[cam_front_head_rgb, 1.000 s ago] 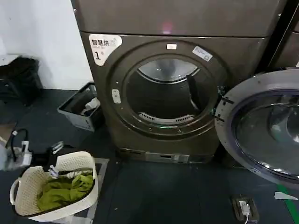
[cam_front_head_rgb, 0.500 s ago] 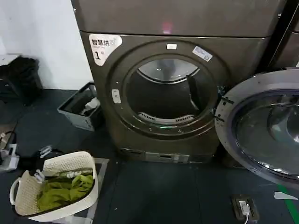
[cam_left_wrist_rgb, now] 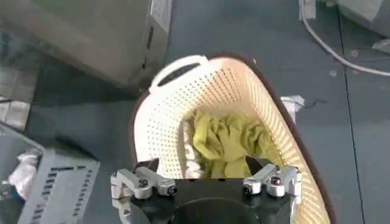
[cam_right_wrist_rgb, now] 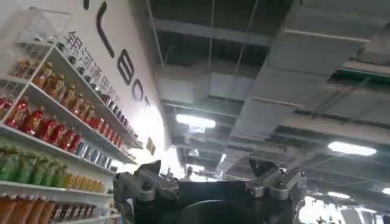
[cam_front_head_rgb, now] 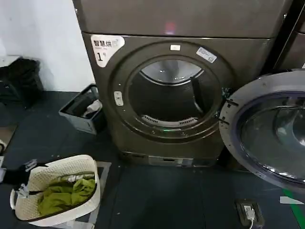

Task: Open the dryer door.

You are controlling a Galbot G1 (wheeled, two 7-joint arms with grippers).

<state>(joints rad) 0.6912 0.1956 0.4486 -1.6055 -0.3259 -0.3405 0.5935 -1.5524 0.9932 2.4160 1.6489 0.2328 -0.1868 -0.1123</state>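
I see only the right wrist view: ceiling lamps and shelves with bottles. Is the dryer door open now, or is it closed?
Observer: It is open. In the head view the dryer door is swung out to the robot's right, with its grey inner face toward the camera.
Operator: And where is the left gripper?
Observer: The left gripper hangs above a white basket on the floor, away from the door. Its fingers are open and hold nothing.
Operator: What is in that basket?
Observer: A crumpled green cloth lies inside it.
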